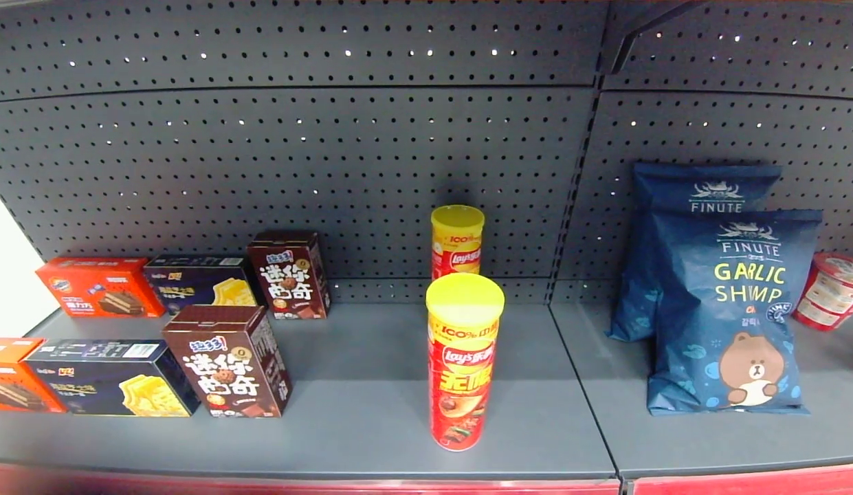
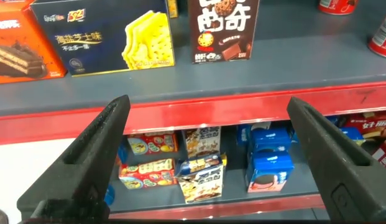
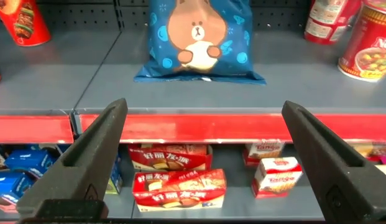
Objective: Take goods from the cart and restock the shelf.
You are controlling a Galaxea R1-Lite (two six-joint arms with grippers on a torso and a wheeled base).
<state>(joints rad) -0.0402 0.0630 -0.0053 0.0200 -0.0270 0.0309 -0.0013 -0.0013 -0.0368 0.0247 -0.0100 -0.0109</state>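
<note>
The shelf (image 1: 371, 385) runs across the lower half of the head view. It already carries goods in neat front-and-back pairs:

- At lower left stand orange boxes (image 1: 96, 285), dark blue boxes (image 1: 117, 378) and brown boxes (image 1: 230, 361).
- In the centre are two chip cans, one (image 1: 463, 361) in front of the other (image 1: 457, 242).
- At right, two blue snack bags (image 1: 732, 316) lean on the pegboard.
- A red cup (image 1: 832, 292) stands upright at the right edge.

Bare board lies between the brown boxes and the cans, and between the cans and the bags.

Both hands are released and carry nothing. The left gripper (image 2: 207, 106) has its jaws spread wide before the red shelf edge (image 2: 43, 127), level with the dark blue and brown boxes. The right gripper (image 3: 203, 106) is spread just as wide before the same edge, facing the front bag. Packs (image 2: 202, 177) on the lower tier sit beneath each.

The step in hand looks like fetching the next item from the cart, since neither hand is loaded. To do it well:

- Choose an item that matches a row already there.
- Grasp it across its narrow sides so the printed face ends up outward.
- Bring it in above the red lip, not level with it.
- Set it down in one of the bare stretches, in line with its own kind.

The front can is tall and narrow and would likely topple at a nudge, so anything placed near it wants a straight, slow approach. The soft bags may slump if brushed. Use the arm nearer the chosen gap and keep the other drawn back.
</note>
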